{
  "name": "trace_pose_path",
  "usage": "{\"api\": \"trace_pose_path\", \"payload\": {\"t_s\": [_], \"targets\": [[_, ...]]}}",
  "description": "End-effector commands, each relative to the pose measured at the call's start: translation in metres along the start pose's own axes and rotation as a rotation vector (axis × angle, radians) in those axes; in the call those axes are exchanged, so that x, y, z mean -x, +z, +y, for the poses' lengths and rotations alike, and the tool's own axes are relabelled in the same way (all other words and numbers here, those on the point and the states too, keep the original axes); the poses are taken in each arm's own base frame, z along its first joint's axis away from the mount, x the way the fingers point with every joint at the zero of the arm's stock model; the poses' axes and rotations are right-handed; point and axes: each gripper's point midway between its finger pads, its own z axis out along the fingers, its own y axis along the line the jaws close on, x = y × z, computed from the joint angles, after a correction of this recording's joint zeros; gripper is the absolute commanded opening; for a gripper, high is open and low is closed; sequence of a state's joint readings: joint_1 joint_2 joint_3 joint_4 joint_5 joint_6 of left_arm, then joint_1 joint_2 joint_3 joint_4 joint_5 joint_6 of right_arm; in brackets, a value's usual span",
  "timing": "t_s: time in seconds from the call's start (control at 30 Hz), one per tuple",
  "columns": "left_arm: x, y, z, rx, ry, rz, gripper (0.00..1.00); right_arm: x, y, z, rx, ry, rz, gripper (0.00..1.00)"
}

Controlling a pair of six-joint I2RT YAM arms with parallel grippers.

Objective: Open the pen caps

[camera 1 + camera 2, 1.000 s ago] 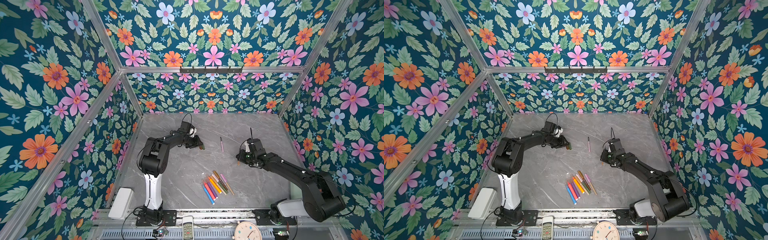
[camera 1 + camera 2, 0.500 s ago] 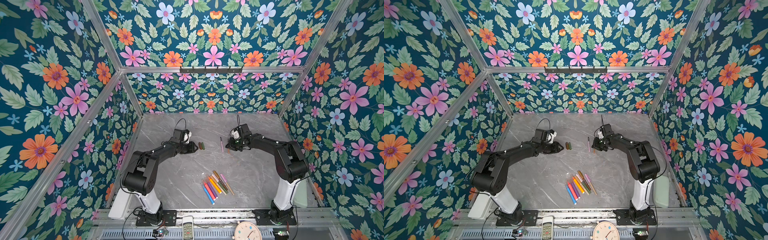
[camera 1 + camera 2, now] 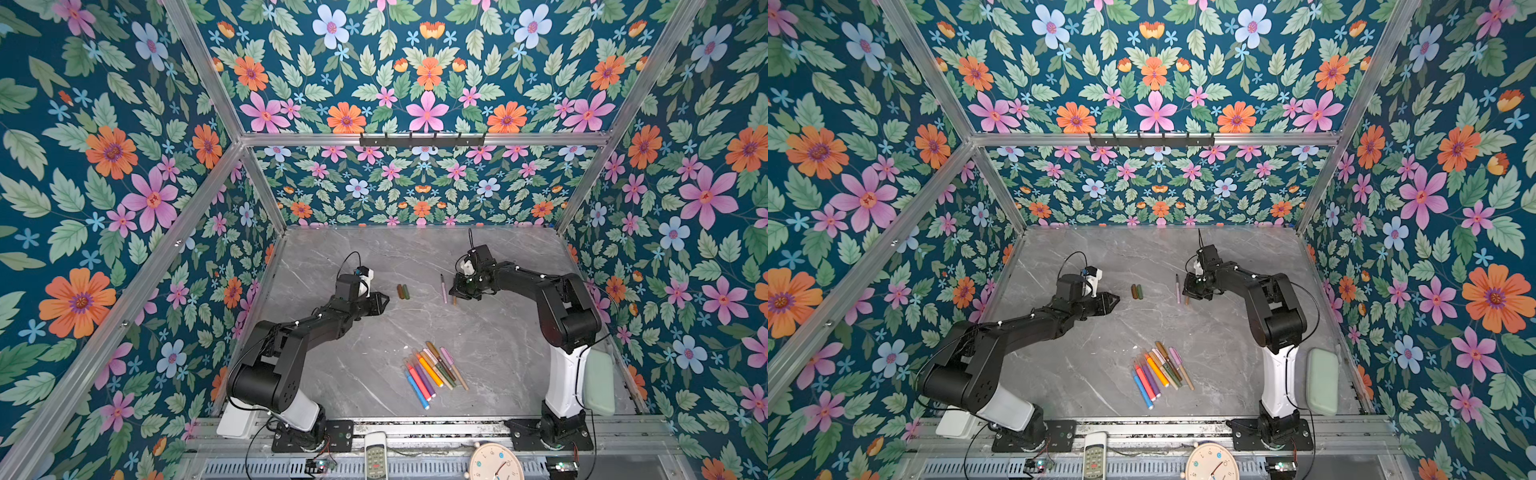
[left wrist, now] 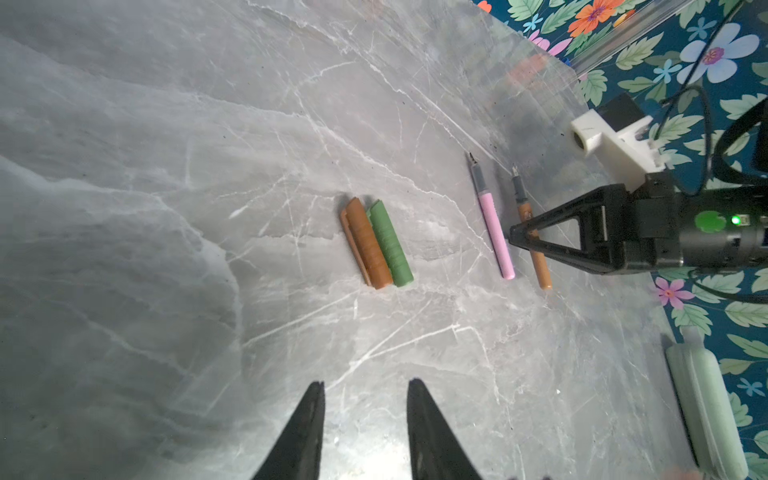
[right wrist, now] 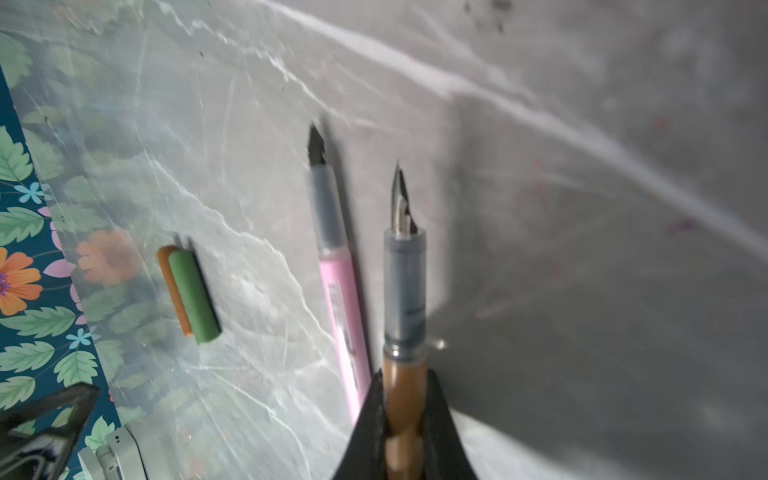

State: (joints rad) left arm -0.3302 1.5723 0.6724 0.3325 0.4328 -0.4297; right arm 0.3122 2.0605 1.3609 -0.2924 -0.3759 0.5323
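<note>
Right wrist view gives the closest look: the right claw is clamped tight on the barrel of a brown pen, whose translucent grey grip section and bare split metal nib stick out ahead of the jaws. Whether this pen touches the grey marbled surface cannot be told. Just beside it, parallel, lies an uncapped pink pen with a dark nib. Left wrist view looks out between the jaws of the left claw, which stand partly apart and hold nothing, near two loose pen caps. These are a brown cap with a thin clip and a faintly ridged green cap, stubby cylinders lying side by side and touching, between the two claws. Both top views alone show the other pens, a fanned row of slim coloured barrels near the front edge, well apart from the caps. A pale green rounded case lies at the right edge, shut, so its contents are hidden.
</note>
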Motion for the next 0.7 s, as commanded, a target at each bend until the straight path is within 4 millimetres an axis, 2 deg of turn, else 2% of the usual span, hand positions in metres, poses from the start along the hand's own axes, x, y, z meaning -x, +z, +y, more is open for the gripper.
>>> {"api": "trace_pose_path", "payload": {"t_s": [0.0,0.5,0.67], "targets": [[0.008,0.001,-0.001,-0.029,-0.011,-0.03,0.36,-0.001,0.007,-0.015,-0.078,0.015,0.01,0.0],[0.008,0.003,0.016,-0.073,-0.102,-0.028,0.36,0.0,-0.003,-0.014,-0.045,0.012,-0.034,0.0],[0.007,0.005,0.017,-0.077,-0.111,-0.02,0.36,-0.001,-0.003,-0.012,-0.033,0.005,-0.03,0.07]]}}
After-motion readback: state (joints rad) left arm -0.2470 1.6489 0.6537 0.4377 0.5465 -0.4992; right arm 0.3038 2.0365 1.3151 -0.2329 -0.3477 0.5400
